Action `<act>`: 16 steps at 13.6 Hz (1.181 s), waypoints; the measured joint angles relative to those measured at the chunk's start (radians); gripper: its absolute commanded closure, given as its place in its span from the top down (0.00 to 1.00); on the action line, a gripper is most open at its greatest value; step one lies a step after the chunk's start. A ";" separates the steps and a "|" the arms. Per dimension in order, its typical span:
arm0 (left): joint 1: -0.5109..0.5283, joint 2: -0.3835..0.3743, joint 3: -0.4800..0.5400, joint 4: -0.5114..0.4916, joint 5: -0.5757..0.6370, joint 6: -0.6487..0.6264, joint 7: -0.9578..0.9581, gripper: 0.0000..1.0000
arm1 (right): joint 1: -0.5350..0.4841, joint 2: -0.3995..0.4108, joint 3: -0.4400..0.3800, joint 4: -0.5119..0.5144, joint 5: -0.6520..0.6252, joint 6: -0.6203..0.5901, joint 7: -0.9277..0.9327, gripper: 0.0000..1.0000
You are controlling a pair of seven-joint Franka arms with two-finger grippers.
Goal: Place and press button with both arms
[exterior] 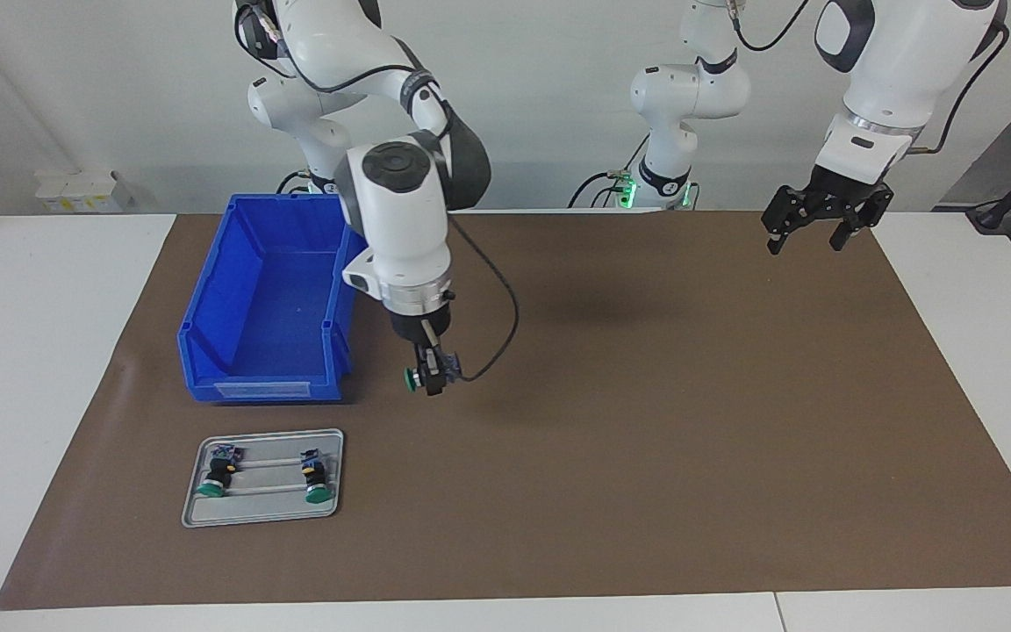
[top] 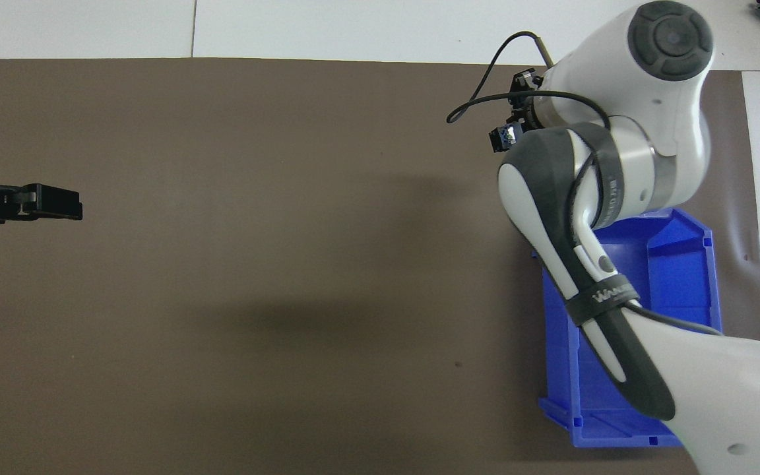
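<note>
Nearest the facing camera lies a flat grey metal tray (exterior: 264,518) on the brown paper mat (exterior: 646,439), with two green-capped push-button switches lying on their sides in it: one (exterior: 216,478) at the end toward the right arm's end of the table, the other (exterior: 316,481) at the opposite end. Just beside the tray, nearer to the robots, stands an open blue plastic bin (exterior: 268,298), with nothing visible inside.

Beside the bin's open front corner, toward the left arm's end of the table, the right gripper (exterior: 431,376) points down over the mat, its fingers clamped on the button (exterior: 412,379), a third green-capped switch with a black body, held sideways in the air with its cap turned toward the bin.

Well apart from the bin, over the mat's edge at the left arm's end, the left gripper (exterior: 808,235) hangs raised with its fingers spread apart; that arm waits.
</note>
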 measured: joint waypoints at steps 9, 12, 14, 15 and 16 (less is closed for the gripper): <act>0.000 0.000 -0.007 0.000 0.000 0.000 0.000 1.00 | 0.216 0.192 0.000 -0.053 -0.060 0.235 0.341 0.00; -0.001 0.000 -0.015 0.000 0.000 0.000 0.000 1.00 | 0.216 0.192 0.000 -0.105 -0.060 0.282 0.341 1.00; -0.002 0.000 -0.022 0.000 0.000 0.000 0.000 1.00 | 0.216 0.191 -0.001 -0.111 -0.063 0.283 0.341 1.00; -0.006 0.000 -0.026 0.000 0.000 0.001 0.000 1.00 | 0.216 0.189 -0.002 -0.111 -0.073 0.282 0.336 1.00; -0.012 0.000 -0.030 0.000 0.000 0.004 0.000 1.00 | 0.214 0.184 -0.005 -0.111 -0.085 0.282 0.318 1.00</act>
